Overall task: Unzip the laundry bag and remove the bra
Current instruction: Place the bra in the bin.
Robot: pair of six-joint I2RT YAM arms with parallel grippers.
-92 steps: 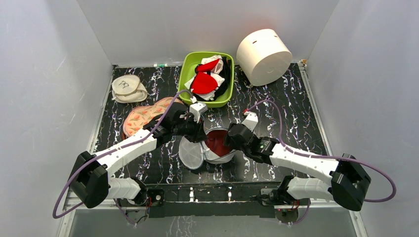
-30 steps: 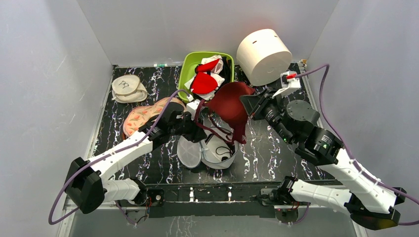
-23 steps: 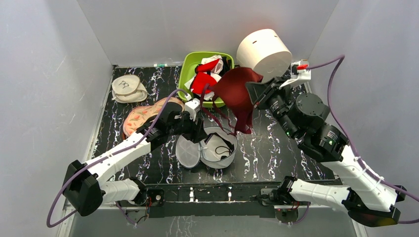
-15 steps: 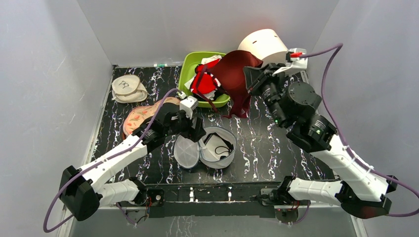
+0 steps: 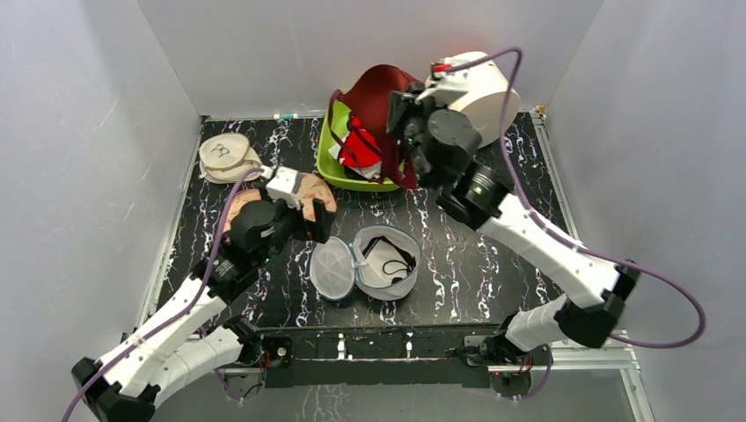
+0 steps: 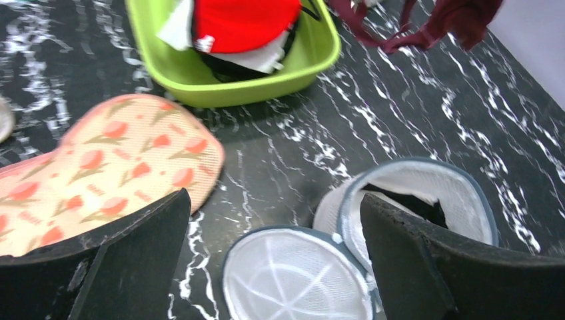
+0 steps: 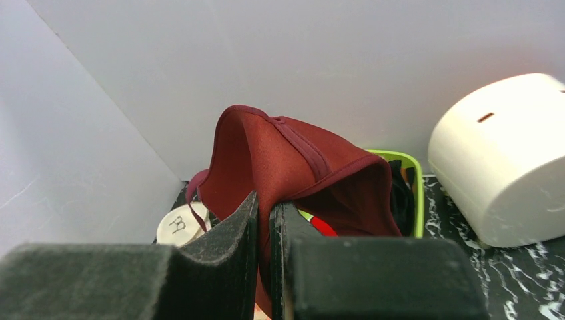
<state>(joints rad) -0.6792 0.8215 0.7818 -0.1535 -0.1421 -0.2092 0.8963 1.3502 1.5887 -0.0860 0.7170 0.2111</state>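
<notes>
laundry bag (image 5: 413, 264) sits unzipped near the front, lid flopped open on its left; left gripper (image 6: 274, 200) hangs just left of it, jaws spread wide, holding nothing; further back, right gripper (image 7: 264, 208) is clamped on the bra (image 7: 293, 160), dangling it over the green tub (image 5: 356, 183)

The black, white-veined counter (image 5: 493, 255) carries the laundry bag (image 5: 406, 274) with its lid flopped open leftward, a green tub (image 5: 356, 182) and white cylinder (image 5: 497, 97) at the back, a floral pouch (image 6: 120, 160), and a cream pouch (image 5: 227, 156).
</notes>
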